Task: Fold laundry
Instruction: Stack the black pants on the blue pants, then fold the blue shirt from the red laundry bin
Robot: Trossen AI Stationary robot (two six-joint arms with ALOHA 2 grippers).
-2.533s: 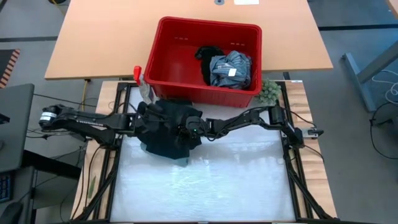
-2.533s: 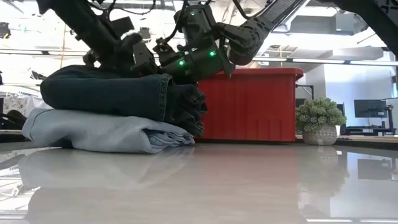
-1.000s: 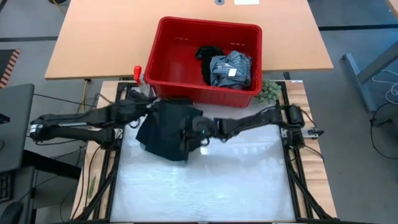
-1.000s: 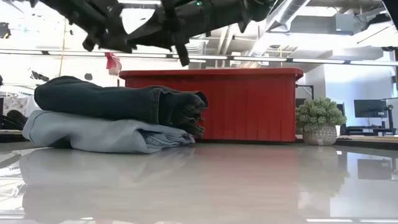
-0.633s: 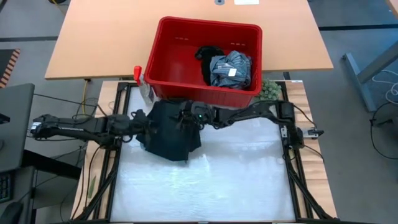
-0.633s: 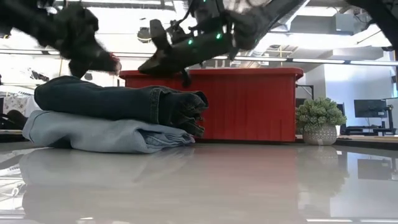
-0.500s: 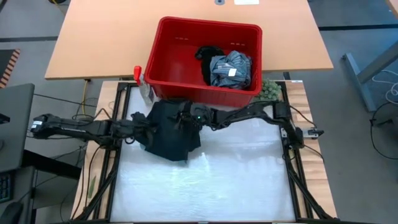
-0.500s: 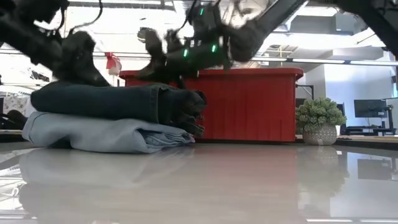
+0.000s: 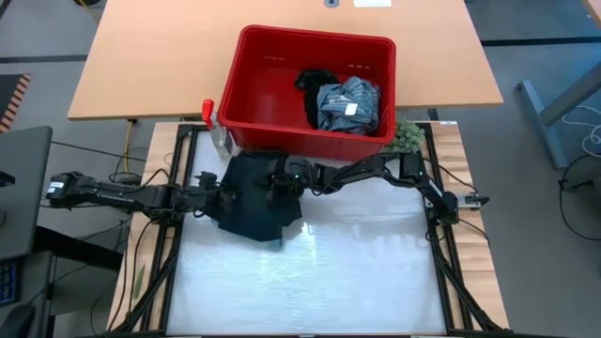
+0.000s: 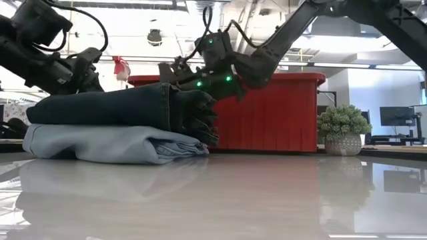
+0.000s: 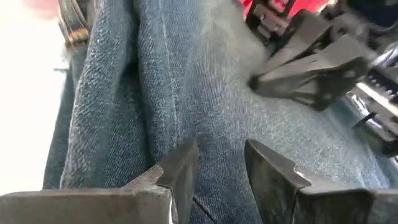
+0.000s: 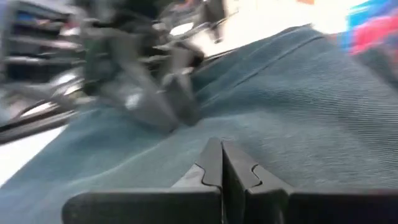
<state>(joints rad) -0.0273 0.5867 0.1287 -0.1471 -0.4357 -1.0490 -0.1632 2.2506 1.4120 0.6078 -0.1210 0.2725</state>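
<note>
Two grippers are sitting on one folded pile here, so the question is which end of it each one owns.

High view: the dark navy jeans lie folded on the white table, just in front of the red basket. You've got the left gripper at the pile's left edge and the right gripper on top near the basket side. More laundry is waiting in the basket.

Low view: the navy jeans sit on a folded light blue pair, long axis running left to right. The right gripper is over the thick folded end, so I'd say it's the nearer arm for squaring that end. The left gripper is back over the flat end.

Left wrist view: the left gripper has its fingers partly apart, tips down against the denim, nothing pinched between them. The other arm's gripper shows beyond, across the cloth.

Right wrist view: the right gripper has its fingers pressed together, empty, resting on the denim, so it can only pat or push. The jeans stretch away ahead of it toward the left arm.
</note>
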